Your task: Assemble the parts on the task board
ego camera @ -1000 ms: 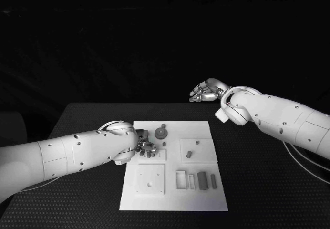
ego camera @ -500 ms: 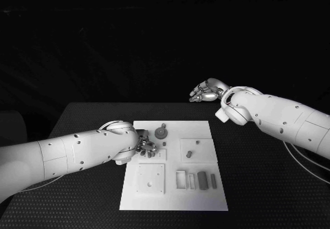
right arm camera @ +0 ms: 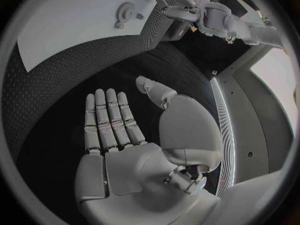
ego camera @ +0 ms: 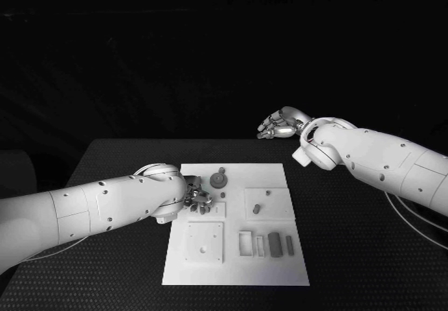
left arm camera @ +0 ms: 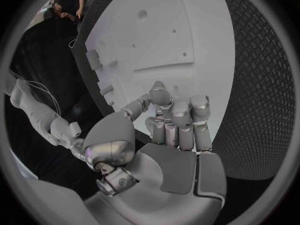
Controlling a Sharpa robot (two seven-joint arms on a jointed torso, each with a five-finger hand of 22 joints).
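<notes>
White task board flat on black desk, small hard light parts on it. Best pinched by the sides. Left hand fingers curled low over board, hold unclear. Right hand fingers wide, empty.

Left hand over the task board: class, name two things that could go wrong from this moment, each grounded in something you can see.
1. The left hand hangs with curled fingers over the task board beside the gear-shaped part; lowering might knock it.
2. Whether the hand holds a part cannot be told, so a placement may fail.
3. The right hand is open beyond the board, too distant to steady it.
</notes>
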